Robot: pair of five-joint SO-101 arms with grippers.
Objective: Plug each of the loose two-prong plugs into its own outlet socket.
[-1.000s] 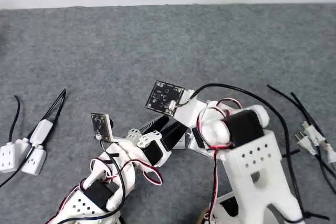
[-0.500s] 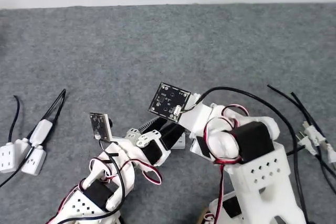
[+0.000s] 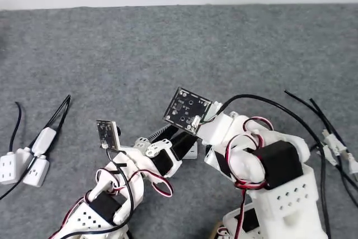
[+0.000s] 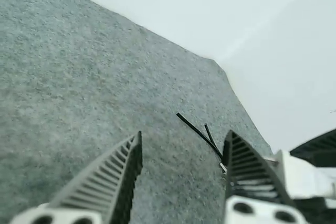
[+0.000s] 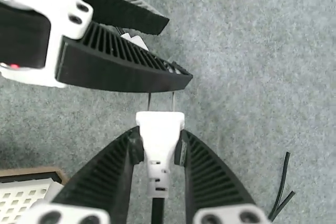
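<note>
The right gripper (image 5: pixel 159 140) is closed firmly on a white two-prong plug (image 5: pixel 160 127), its prongs just beside a finger of the left gripper (image 4: pixel 181 150), whose jaws stand wide apart. White outlet sockets (image 3: pixel 35 173) lie far left on the grey carpet (image 3: pixel 168 43), and other loose plugs (image 3: pixel 334 145) far right

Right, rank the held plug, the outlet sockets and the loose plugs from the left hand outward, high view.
1. held plug, in the right hand, beside the left hand.
2. outlet sockets, far left.
3. loose plugs, right edge.
</note>
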